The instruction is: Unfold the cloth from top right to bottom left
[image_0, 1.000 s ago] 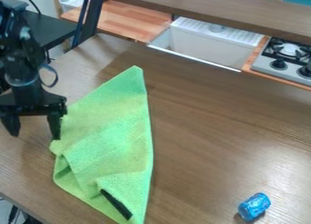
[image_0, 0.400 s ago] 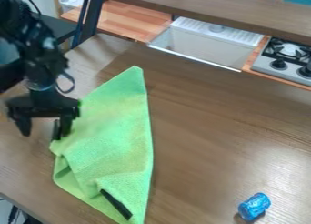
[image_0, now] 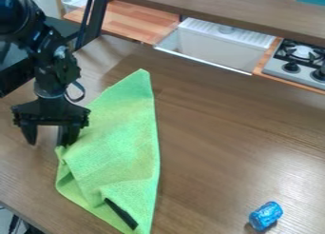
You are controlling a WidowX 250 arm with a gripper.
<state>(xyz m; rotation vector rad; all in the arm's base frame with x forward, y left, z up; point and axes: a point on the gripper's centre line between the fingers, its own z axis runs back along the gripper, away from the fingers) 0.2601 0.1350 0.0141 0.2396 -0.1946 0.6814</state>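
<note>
Camera view: the tool hangs open by the left side of the part-folded cloth, near the lower-left edge of the tabletop; grasping seems the step in hand, and next needs a pinch on the upper layer

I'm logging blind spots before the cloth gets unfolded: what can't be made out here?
All in the camera view:
- Layers inside the green cloth: hidden by its upper layer.
- The cloth's lowest tip: cut off by the bottom edge.
- Whether the black gripper touches the cloth or hangs just above it: the slanted view overlaps them.
- The rest of the stove: cut off by the right edge.
</note>
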